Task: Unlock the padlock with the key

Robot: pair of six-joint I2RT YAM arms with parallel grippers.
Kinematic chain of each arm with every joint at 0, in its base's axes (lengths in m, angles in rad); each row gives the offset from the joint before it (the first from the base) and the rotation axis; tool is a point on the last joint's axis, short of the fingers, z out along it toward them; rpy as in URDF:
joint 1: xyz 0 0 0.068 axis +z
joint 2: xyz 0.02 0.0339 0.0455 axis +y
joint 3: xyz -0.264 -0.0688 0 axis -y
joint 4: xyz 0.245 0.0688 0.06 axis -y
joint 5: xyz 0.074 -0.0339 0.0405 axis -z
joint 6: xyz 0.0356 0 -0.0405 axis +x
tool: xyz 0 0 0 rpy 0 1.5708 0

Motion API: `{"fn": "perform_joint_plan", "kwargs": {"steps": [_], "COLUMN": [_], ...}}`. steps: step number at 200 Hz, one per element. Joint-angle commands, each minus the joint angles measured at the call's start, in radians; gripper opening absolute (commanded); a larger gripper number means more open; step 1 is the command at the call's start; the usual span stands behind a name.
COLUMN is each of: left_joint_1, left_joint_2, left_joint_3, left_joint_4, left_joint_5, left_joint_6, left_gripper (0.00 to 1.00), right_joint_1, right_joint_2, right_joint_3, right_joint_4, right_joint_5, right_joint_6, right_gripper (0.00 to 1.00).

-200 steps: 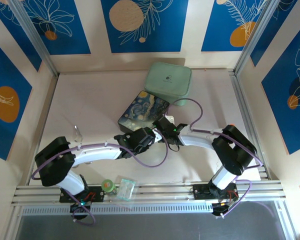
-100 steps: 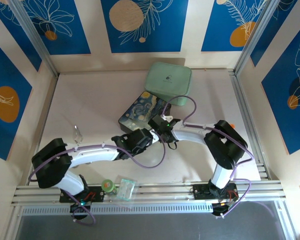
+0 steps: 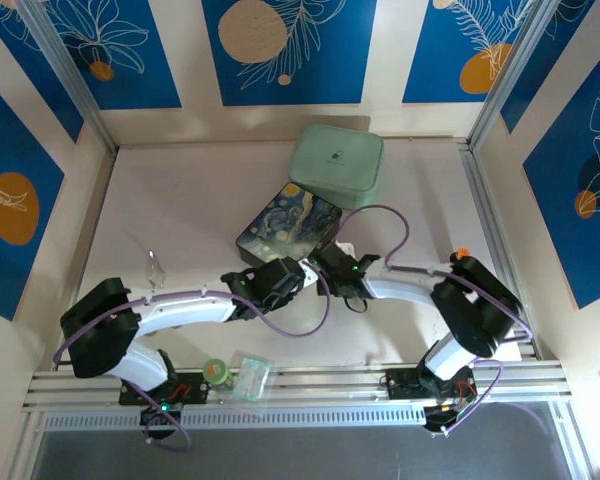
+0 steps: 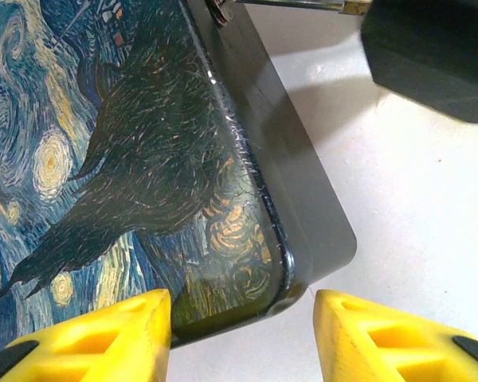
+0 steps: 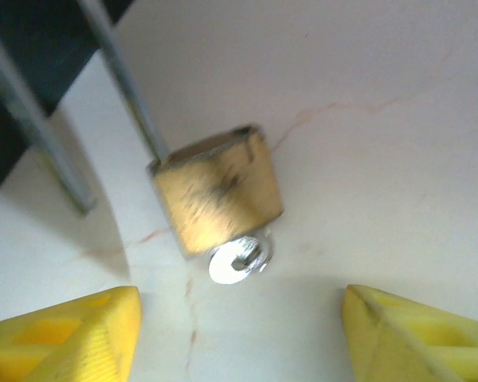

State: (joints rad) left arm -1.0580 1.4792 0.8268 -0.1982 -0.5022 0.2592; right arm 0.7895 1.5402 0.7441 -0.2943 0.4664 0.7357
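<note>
The brass padlock (image 5: 219,199) lies on the white table in the right wrist view, its silver shackle (image 5: 127,87) running up toward the dark painted box. The small silvery key (image 5: 237,259) sticks out of the padlock's bottom end. My right gripper (image 5: 240,302) stands open just short of the key, touching nothing. In the left wrist view my left gripper (image 4: 240,306) is open astride the near corner of the painted box (image 4: 143,159), with a gap of table showing beside the right finger (image 4: 382,334). From above, both grippers (image 3: 285,275) (image 3: 332,265) meet at the box's front edge (image 3: 285,225).
A mint-green case (image 3: 335,165) sits behind the painted box. A bent wire clip (image 3: 156,268) lies at the left. A small bottle (image 3: 215,371) and a clear packet (image 3: 250,378) rest on the front rail. Metal posts and walls fence the table.
My right gripper was shut on the key and has opened, letting go of it. It has drawn back a little toward the right. The left arm has stayed put.
</note>
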Motion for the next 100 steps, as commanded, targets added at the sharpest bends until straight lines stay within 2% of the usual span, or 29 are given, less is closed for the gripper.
{"fn": "perform_joint_plan", "kwargs": {"steps": [1,27,52,80,100], "left_joint_1": [0.002,0.004,0.004,0.004,0.004], "left_joint_2": [0.009,0.000,0.012,0.040,0.067], "left_joint_3": [0.011,0.053,0.123,0.185,0.227], "left_joint_4": [-0.051,-0.069,-0.103,-0.118,-0.149], "left_joint_5": [0.072,0.068,0.059,0.029,0.021], "left_joint_6": [-0.030,-0.042,-0.049,-0.045,-0.052], "left_gripper": [0.48,0.50,0.60,0.71,0.76], "right_joint_1": [-0.051,-0.173,-0.259,-0.296,-0.300], "right_joint_2": [-0.098,-0.160,-0.127,-0.055,-0.022], "right_joint_3": [-0.071,-0.130,-0.122,-0.089,-0.070], "right_joint_4": [0.126,0.184,0.224,0.274,0.270], "right_joint_5": [-0.216,-0.324,-0.391,-0.463,-0.445], "right_joint_6": [-0.064,-0.119,-0.207,-0.295,-0.319], "right_gripper": [0.72,0.68,0.62,0.60,0.60]}}
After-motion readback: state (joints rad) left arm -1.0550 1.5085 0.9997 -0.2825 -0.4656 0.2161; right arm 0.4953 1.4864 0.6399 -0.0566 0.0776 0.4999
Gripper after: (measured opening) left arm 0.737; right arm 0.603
